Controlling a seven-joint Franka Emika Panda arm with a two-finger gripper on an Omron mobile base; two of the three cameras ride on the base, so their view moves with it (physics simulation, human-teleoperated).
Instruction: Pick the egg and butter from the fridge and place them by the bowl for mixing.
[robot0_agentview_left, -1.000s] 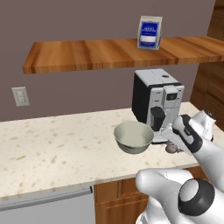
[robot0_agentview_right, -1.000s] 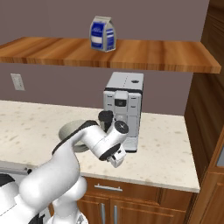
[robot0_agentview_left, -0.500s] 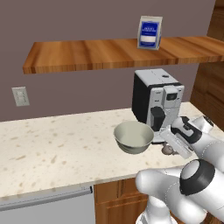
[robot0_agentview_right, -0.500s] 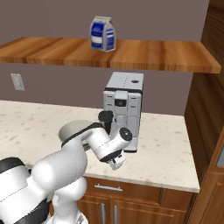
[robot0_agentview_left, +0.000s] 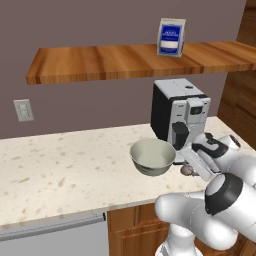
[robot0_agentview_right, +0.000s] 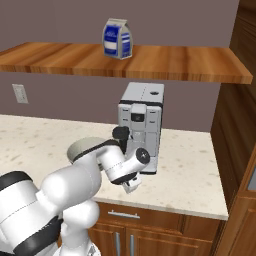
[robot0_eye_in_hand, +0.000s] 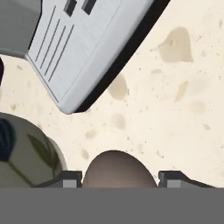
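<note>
Arm swung right since 1s ago; egg (robot0_eye_in_hand: 118, 168) between end effector (robot0_eye_in_hand: 119, 178) fingertips.

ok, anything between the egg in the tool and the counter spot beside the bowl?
Nothing visible. The egg sits between the tool tips, just over bare counter, with the bowl on one side and the coffee machine base behind. The gap below looks clear.

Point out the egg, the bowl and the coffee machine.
egg (robot0_eye_in_hand: 119, 170), hand view, its rounded top between the finger tips.
bowl (robot0_agentview_left: 151, 155), left base view, its inner wall.
coffee machine (robot0_agentview_right: 142, 107), right base view, its front panel.
</note>
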